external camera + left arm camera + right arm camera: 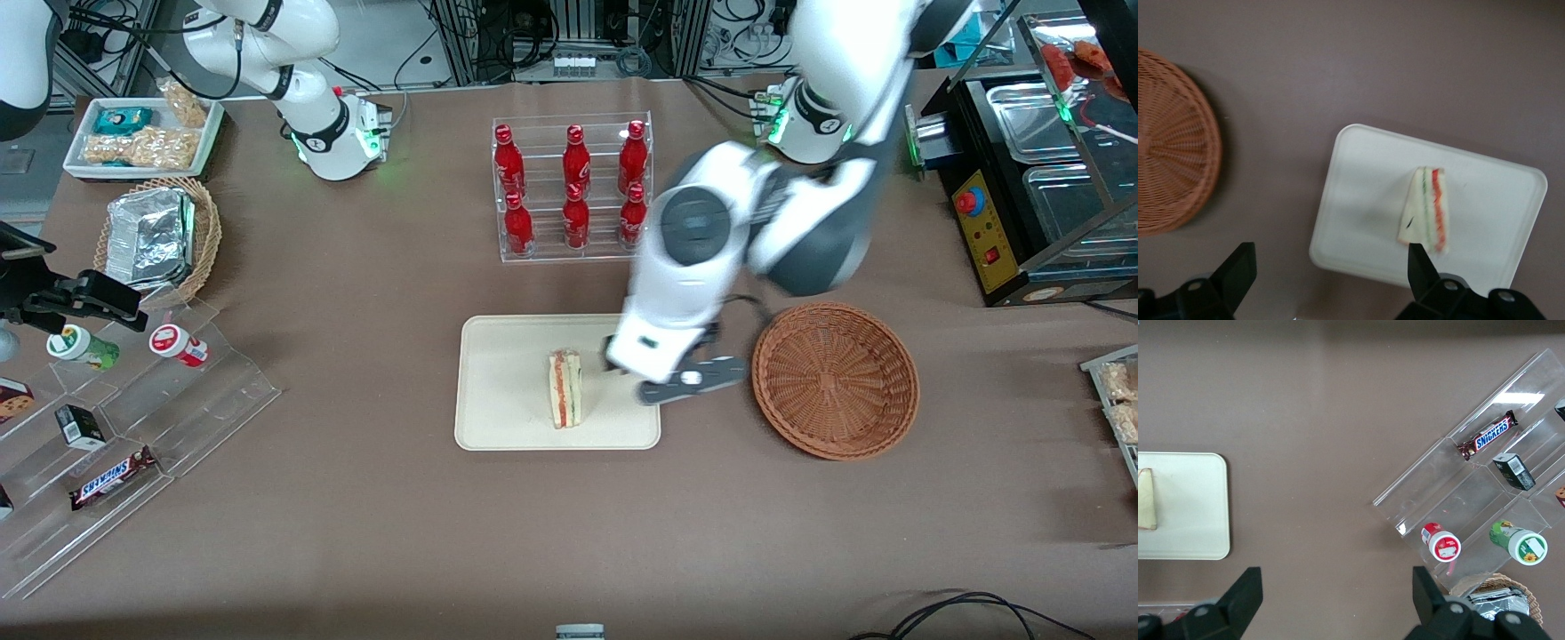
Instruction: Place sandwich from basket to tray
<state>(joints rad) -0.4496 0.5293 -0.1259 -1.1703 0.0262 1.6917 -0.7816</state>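
Gripper [673,378] of the working left arm: fingers spread wide with nothing between them, hovering above the tray's edge on the basket side, in the gap between sandwich and basket; judged to have let go its load and to stand clear of it. Table [356,498]: brown cloth, bearing everything listed. Tray [498,391]: cream-beige, rounded corners, low rim, lying flat near the table's middle, at roughly nine o'clock from the basket in the front view. Basket [836,380]: reddish-brown wicker, round and shallow, holding nothing, apart from the tray across a strip of cloth at its three o'clock. Bottle rack [573,187]: clear tiers of red bottles, at twelve o'clock from the tray, farther from the front camera, well apart from the work. Sandwich [564,388]: white wedge showing red-orange and green layers, resting on the tray toward the basket side of its middle, filling edge turned upward, wholly inside the rim. Task judged essentially complete; only withdrawal of the arm seemed left.
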